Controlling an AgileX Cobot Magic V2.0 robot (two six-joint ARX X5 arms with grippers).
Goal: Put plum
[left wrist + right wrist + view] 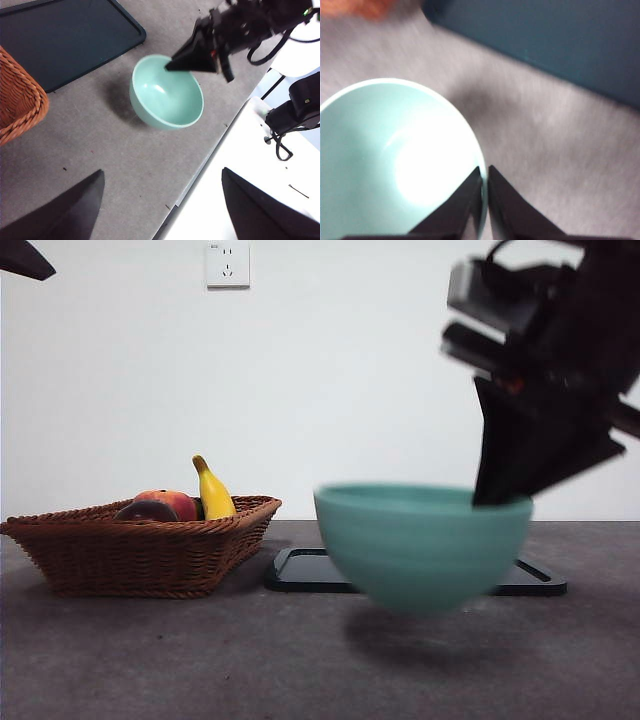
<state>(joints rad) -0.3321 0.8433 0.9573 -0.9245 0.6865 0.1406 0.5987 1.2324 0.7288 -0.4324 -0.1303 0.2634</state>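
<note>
At centre frame, the right gripper (497, 495) pinches the teal bowl (420, 545) by its rim, airborne; the left gripper (160, 200), spread, waits; best lowered level before fetching the plum (147, 511)

My right claw (497, 495) is coming in from high on the right side of the front view, the arm tilted steeply with its tips angled down. Its two black jaws are pinching together on the rim of the bowl (423, 545), one inside and one outside, and are holding it clear of the desk (200, 660). My left claw (160, 210) is waiting well apart with its jaws spread wide, gripping nothing, showing only as a dark tip at the front view's top left corner.
</note>
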